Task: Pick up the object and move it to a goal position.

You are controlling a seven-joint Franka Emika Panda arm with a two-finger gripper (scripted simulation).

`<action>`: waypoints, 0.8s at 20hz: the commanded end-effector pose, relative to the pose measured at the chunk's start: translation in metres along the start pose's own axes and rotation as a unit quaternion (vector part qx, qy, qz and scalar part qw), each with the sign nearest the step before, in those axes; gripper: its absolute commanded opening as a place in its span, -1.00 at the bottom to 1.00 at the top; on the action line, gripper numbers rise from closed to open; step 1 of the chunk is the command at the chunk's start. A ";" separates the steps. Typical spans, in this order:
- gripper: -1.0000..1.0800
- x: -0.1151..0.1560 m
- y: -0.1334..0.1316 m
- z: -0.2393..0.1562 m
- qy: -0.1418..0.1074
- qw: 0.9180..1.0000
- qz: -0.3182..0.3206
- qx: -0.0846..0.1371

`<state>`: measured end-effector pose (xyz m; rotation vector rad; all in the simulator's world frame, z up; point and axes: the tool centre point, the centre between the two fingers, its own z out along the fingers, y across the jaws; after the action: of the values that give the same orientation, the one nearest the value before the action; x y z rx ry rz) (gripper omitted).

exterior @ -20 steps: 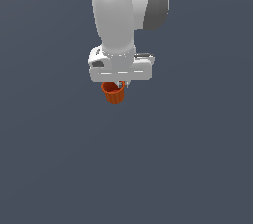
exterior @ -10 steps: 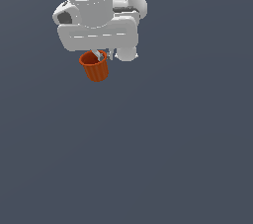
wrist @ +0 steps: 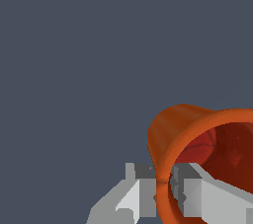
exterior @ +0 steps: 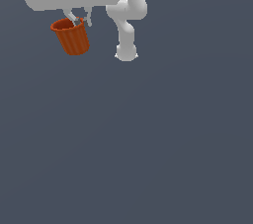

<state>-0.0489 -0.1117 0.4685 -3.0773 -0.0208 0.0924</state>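
Observation:
The object is a small orange-red ribbed cup (exterior: 72,36) hanging in the air near the top of the exterior view, towards its left, tilted a little. My gripper (exterior: 80,19) is shut on its rim, one finger inside the cup and one outside. The white hand fills the frame's upper left corner above it. In the wrist view the cup (wrist: 184,130) shows its open mouth and red inside, and my gripper (wrist: 164,193) pinches the rim wall between its two grey fingertips.
The arm's white links and base (exterior: 126,50) show at the exterior view's upper middle, to the right of the cup. A plain dark grey floor (exterior: 148,144) lies under everything.
The hand and the held cup have come much closer to the exterior camera and moved towards its upper left. The arm's base has come into sight behind.

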 end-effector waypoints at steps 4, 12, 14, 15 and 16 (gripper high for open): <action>-1.00 -0.005 0.015 -0.036 0.000 1.000 0.000 0.000; -1.00 -0.007 0.026 -0.063 0.000 1.000 -0.001 0.000; -1.00 -0.007 0.027 -0.067 0.000 1.000 -0.001 0.000; -1.00 -0.007 0.028 -0.068 0.000 1.000 -0.001 0.000; -1.00 -0.007 0.028 -0.069 0.000 1.000 -0.001 0.000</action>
<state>-0.0511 -0.1436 0.5327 -3.0777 -0.0223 0.0939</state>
